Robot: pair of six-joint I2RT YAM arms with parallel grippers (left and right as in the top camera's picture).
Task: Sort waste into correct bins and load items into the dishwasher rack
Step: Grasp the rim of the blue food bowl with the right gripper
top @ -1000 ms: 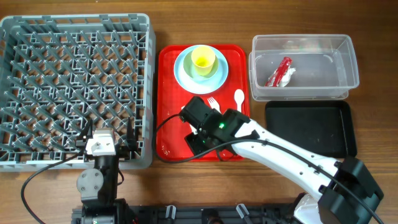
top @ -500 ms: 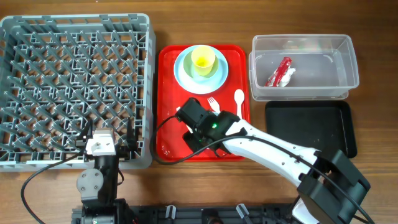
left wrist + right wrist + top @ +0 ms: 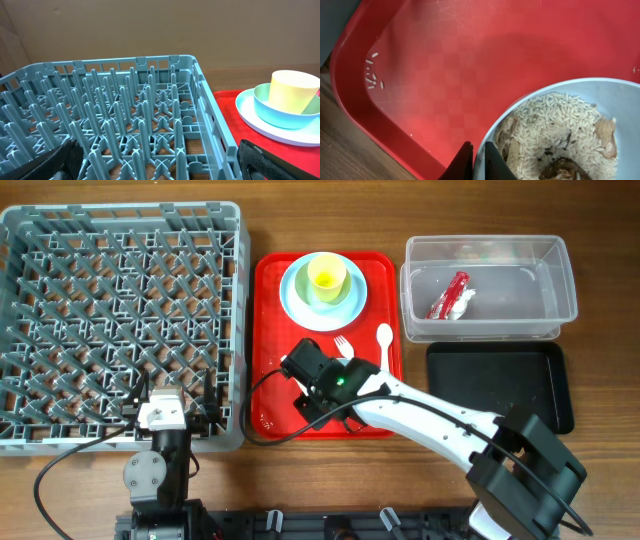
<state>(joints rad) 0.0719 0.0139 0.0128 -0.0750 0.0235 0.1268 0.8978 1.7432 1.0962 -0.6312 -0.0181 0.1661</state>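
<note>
My right gripper (image 3: 312, 398) (image 3: 479, 161) is shut on the rim of the small white bowl (image 3: 580, 86), which holds rice scraps (image 3: 545, 125), low over the red tray's (image 3: 270, 310) front left. The arm hides the bowl from overhead. The yellow cup (image 3: 326, 276) stands in the blue-green bowl (image 3: 345, 295) on the blue plate (image 3: 292, 298). The fork (image 3: 344, 345) and spoon (image 3: 384, 338) lie on the tray. The red wrapper (image 3: 448, 295) and white paper (image 3: 464, 302) lie in the clear tub (image 3: 560, 290). My left gripper (image 3: 170, 415) is open and empty over the rack's (image 3: 120, 210) front right corner.
The black tray (image 3: 500, 385) sits in front of the clear tub at the right. A few loose rice grains (image 3: 372, 77) lie in the red tray's corner. The rack's right wall stands close beside the red tray.
My right gripper has come down a little over the red tray and closed on the bowl. The left arm has not moved.
</note>
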